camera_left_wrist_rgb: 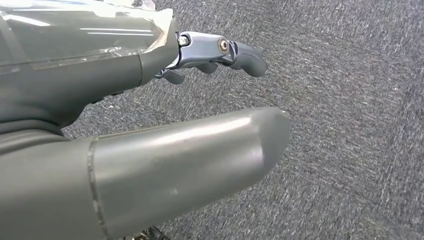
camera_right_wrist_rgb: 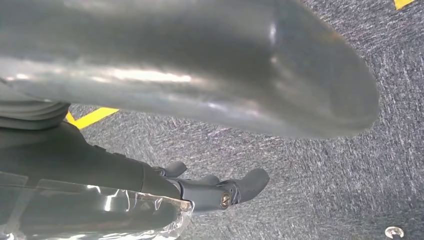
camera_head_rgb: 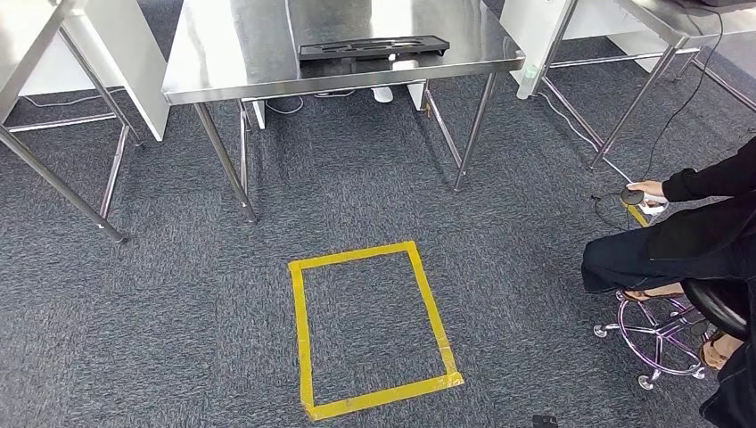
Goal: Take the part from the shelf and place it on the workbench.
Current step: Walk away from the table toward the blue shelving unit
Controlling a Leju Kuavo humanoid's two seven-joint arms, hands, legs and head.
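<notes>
Both hands hung over grey carpet: the left hand [camera_left_wrist_rgb: 150, 125] and the right hand [camera_right_wrist_rgb: 190, 150] each held nothing, fingers loosely apart. Nearest in the head view, a yellow tape rectangle [camera_head_rgb: 372, 330] marked the floor at lower centre. Beyond it stood the stainless-steel table [camera_head_rgb: 223, 53]; on it, at upper centre, lay the flat black moulded part [camera_head_rgb: 373, 46], long axis left to right, far ahead of either hand. A seated person [camera_head_rgb: 686, 241] occupied the right edge.

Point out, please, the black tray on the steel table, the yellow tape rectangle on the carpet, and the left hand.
black tray [camera_head_rgb: 374, 46], head view, top face.
yellow tape rectangle [camera_head_rgb: 431, 308], head view, right strip.
left hand [camera_left_wrist_rgb: 200, 145], left wrist view, thumb.
</notes>
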